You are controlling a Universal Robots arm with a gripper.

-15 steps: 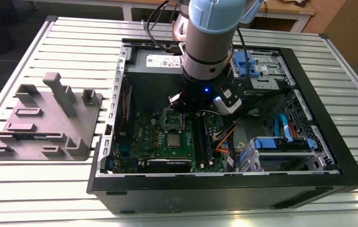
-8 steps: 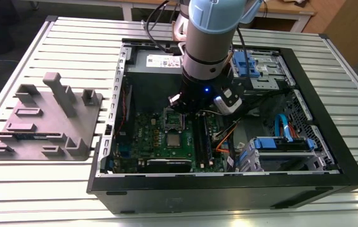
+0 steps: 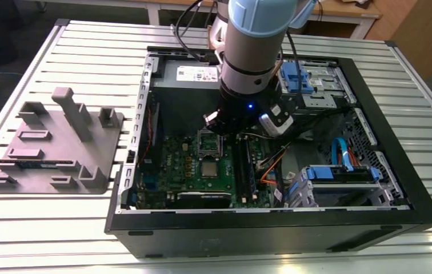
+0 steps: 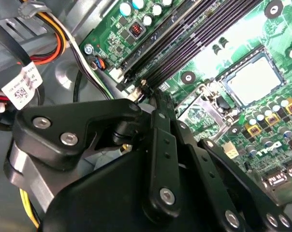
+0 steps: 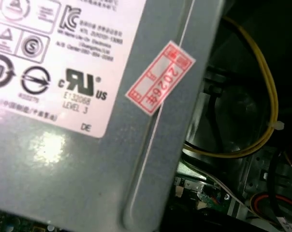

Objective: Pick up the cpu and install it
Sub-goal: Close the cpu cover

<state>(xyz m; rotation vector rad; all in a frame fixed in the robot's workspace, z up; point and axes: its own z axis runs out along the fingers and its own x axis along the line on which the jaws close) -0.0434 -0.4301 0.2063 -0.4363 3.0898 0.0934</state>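
Black gripper (image 4: 153, 96), shut and empty, hovers near the silvery-grey square cpu (image 4: 252, 79) lying in its socket (image 4: 225, 87)

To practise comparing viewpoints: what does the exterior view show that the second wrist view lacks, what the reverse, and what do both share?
The exterior view adds the grey fixture block on the table, the arm and blue drive bays. The second wrist view adds the gripper close up and a tagged cable bundle. Both share the motherboard, memory slots and the cpu in the socket.
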